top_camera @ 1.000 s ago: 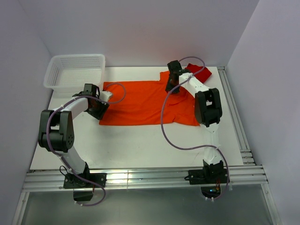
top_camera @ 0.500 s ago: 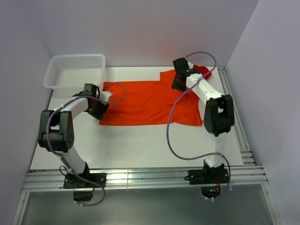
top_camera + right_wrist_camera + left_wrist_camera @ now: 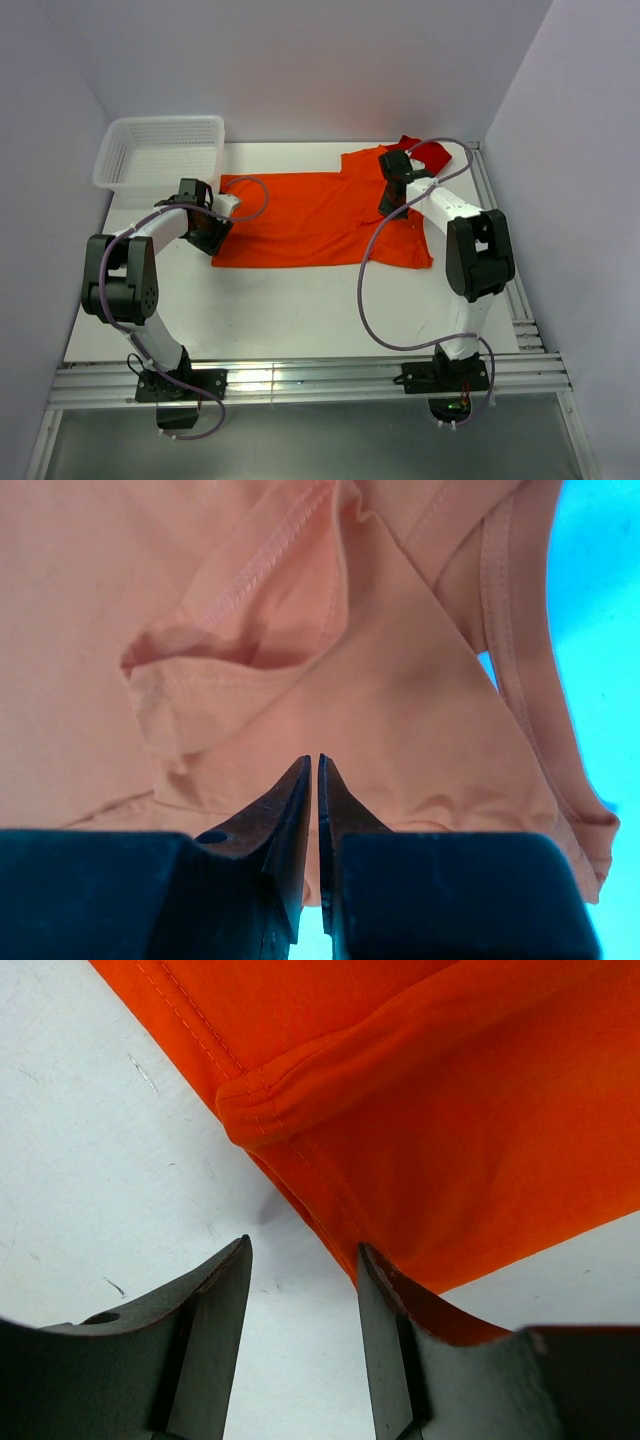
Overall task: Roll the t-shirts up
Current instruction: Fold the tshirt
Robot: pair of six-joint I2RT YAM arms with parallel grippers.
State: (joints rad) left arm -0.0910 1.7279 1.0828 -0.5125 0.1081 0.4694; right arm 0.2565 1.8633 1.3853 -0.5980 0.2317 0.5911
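A bright orange t-shirt (image 3: pixel 310 215) lies spread flat on the white table (image 3: pixel 280 300). My left gripper (image 3: pixel 205 228) is open at the shirt's left hem. In the left wrist view (image 3: pixel 303 1260) it is low over the table, one finger beside the folded hem corner (image 3: pixel 270 1100) and the other over the cloth edge. My right gripper (image 3: pixel 392 198) is shut over the shirt's right end near a sleeve. In the right wrist view (image 3: pixel 314 762) its tips rest above the cloth (image 3: pixel 200 580), which looks pale peach there, with nothing seen pinched.
A white mesh basket (image 3: pixel 160 150) stands at the far left corner. A darker red fold of cloth (image 3: pixel 428 152) sticks out at the far right. Walls close in at the back and on both sides. A metal rail (image 3: pixel 300 380) runs along the near edge.
My right gripper moved right and then nearer over the shirt's right end, and its elbow swung right. The red fold shifted slightly. The left arm has not moved.
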